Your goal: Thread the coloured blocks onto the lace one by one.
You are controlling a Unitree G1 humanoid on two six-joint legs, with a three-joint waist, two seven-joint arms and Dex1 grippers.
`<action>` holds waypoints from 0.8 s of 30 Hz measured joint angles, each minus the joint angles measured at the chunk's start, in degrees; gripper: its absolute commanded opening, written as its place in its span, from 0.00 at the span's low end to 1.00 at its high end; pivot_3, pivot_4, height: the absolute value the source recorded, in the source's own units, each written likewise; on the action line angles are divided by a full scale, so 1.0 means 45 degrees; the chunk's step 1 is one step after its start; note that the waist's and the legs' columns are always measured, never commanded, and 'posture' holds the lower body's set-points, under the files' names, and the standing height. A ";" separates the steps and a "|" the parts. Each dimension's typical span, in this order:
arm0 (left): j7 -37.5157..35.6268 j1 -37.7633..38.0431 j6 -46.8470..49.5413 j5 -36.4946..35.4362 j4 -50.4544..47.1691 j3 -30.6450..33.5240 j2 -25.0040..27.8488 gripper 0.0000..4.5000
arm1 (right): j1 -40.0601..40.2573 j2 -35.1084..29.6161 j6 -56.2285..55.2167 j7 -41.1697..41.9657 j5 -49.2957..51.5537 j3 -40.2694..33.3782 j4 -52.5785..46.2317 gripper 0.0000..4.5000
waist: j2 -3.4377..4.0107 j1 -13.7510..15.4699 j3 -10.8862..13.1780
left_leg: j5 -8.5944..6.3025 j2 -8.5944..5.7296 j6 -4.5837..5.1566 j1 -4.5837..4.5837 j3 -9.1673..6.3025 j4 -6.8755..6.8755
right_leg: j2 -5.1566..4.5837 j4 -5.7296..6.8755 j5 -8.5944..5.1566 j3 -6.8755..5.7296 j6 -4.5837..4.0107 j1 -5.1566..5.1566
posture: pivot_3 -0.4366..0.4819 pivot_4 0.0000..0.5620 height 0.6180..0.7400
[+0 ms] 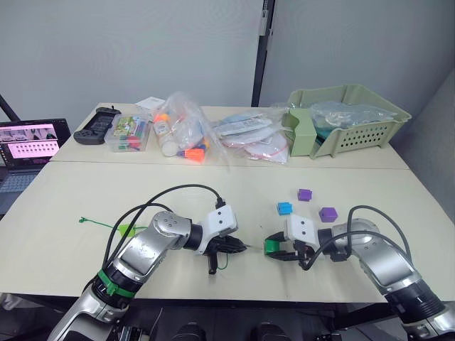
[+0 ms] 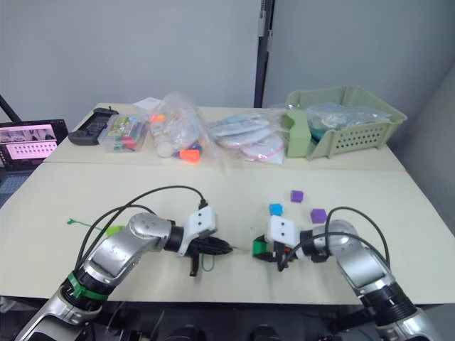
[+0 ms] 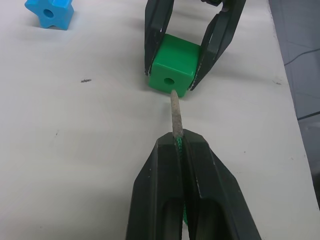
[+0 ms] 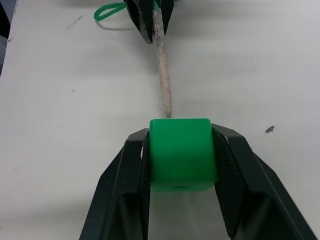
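My right gripper (image 1: 272, 246) is shut on a green cube (image 4: 182, 150) and holds it just above the table, its hole facing my left gripper (image 1: 240, 247). The left gripper is shut on the lace (image 3: 176, 107) just behind its pale stiff tip. The tip points at the cube's hole (image 3: 171, 80) and ends a hair short of it. The green cord loops under the left gripper and trails left to its tab end (image 1: 84, 219). A lime green wedge (image 1: 128, 229) lies beside the left arm. A blue block (image 1: 285, 208) and two purple cubes (image 1: 305, 194) (image 1: 328, 214) lie behind the right gripper.
Clear bags of toys (image 1: 186, 135) and packets (image 1: 249, 135) lie along the table's far side, beside a green basket (image 1: 370, 135). A black controller (image 1: 96, 124) and a clear box (image 1: 131, 133) sit far left. An open laptop (image 1: 25, 153) stands off the left edge.
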 measured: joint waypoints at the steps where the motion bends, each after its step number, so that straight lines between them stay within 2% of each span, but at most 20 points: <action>1: 0.0028 0.0117 -0.0007 -0.0025 -0.0008 0.0001 0.0002 0.00 | -0.0003 -0.0001 0.0000 0.0022 0.0000 0.0000 0.0002 0.26 | 0.0000 0.0001 0.0000 | 0.0000 -0.0001 0.0000 0.0000 -0.0001 0.0000 | 0.0000 0.0000 0.0000 0.0000 0.0000 0.0000 | 0.48 0.27 1.00; 9: 0.0280 0.0906 -0.0588 -0.0054 -0.0022 0.0299 0.0135 0.00 | 0.0007 -0.0002 0.0000 0.0056 0.0000 -0.0009 0.0009 0.26 | 0.0000 0.0006 0.0000 | 0.0000 0.0001 0.0000 0.0000 -0.0003 0.0000 | -0.0002 -0.0003 0.0000 0.0000 -0.0001 0.0002 | 0.48 0.27 1.00; 24: 0.0873 0.1142 -0.0994 -0.0183 0.0060 0.0737 -0.0654 0.00 | 0.0040 -0.0002 -0.0001 0.0068 0.0001 -0.0029 -0.0013 0.26 | 0.0000 0.0011 0.0000 | 0.0000 -0.0002 -0.0001 0.0001 -0.0001 0.0000 | -0.0004 -0.0004 0.0000 0.0000 0.0000 0.0003 | 0.48 0.27 1.00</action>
